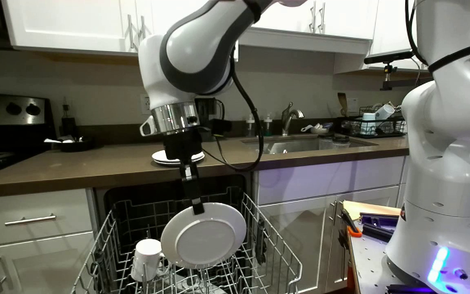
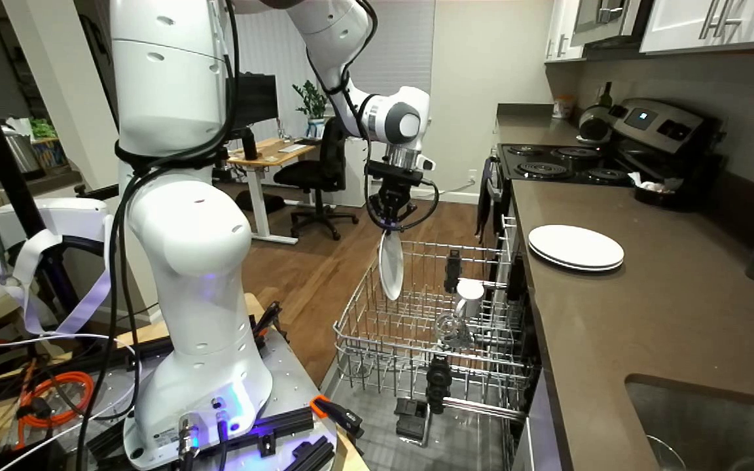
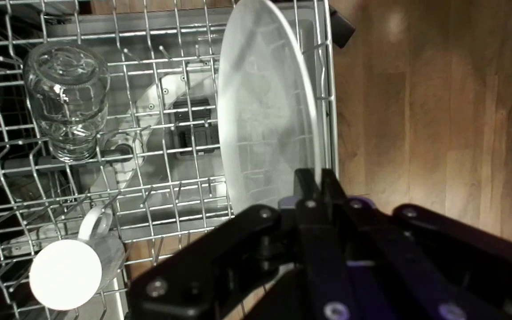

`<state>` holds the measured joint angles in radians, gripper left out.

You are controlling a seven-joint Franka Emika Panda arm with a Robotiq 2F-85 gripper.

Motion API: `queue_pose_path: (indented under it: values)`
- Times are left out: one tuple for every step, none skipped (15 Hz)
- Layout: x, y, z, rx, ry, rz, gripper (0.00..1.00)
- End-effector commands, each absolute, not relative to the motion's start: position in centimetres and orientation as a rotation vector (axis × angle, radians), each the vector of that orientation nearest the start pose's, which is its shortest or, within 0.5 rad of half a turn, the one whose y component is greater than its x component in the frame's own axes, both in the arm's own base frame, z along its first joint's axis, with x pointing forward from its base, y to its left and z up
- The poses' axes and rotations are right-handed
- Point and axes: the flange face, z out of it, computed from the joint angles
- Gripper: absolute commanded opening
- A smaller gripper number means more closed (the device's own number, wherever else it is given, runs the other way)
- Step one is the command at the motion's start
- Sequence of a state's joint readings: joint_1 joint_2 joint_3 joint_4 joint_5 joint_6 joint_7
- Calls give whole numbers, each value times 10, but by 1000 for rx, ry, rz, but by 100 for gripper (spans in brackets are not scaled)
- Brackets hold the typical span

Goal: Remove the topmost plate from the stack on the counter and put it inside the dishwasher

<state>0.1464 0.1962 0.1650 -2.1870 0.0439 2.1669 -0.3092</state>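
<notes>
One round white plate (image 1: 205, 241) pinched in our black claw (image 3: 317, 178)! Pickup done, placement left, grey wire rack (image 1: 278, 236) contact unclear.

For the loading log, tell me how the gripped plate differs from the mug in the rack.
The plate is clamped in the gripper; the mug sits in the rack. The plate is wide and shallow; the mug is narrower, deeper and handled. The plate is on edge; the mug, base up. Both are white.
</notes>
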Motion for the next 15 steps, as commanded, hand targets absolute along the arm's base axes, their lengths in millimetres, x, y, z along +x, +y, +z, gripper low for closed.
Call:
queue_pose_path:
  values:
    - [506, 165, 282, -2860, -931, 365, 5]
    - [505, 166, 280, -2852, -943, 369, 5]
    - [505, 167, 277, -2841, -958, 375, 5]
    - [504, 168, 274, -2830, -975, 378, 5]
    - [504, 169, 272, -2821, -992, 384, 5]
    - [504, 169, 270, -2811, -1002, 387, 5]
    - [504, 170, 267, -2803, -1010, 395, 5]
    - [504, 171, 265, -2790, -1018, 400, 5]
    - [505, 171, 262, -2781, -1018, 408, 5]
    - [506, 171, 260, -2772, -1022, 414, 5]
    - [507, 171, 256, -2765, -1026, 423, 5]
    - [509, 171, 253, -2757, -1033, 430, 5]
    - [511, 172, 250, -2749, -1041, 435, 5]
    - [514, 171, 248, -2743, -1051, 437, 5]
    - [517, 172, 246, -2735, -1057, 443, 5]
